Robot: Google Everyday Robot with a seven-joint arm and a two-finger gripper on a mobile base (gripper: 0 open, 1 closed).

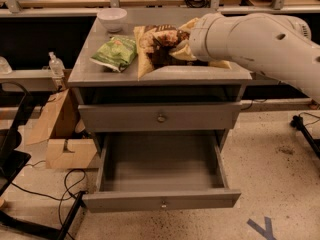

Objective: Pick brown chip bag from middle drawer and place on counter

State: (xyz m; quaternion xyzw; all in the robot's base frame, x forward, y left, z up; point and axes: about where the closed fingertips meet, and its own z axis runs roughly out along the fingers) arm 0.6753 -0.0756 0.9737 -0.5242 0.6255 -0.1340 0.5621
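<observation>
The brown chip bag [157, 46] is crinkly dark brown with cream-yellow edges. It stands tilted over the counter [200, 75], its lower edge at the grey top, just right of the green bag. My gripper [184, 48] reaches in from the right at the end of the white arm and is shut on the bag's right side; the fingers are mostly hidden by the bag and wrist. The middle drawer [160, 200] is pulled out below, and nothing shows inside it.
A green chip bag [115, 53] lies on the counter's left part, with a white bowl [111, 19] behind it. The upper drawer [160, 116] is closed. A cardboard box [65, 134] and cables sit on the floor to the left. A wooden bench runs behind.
</observation>
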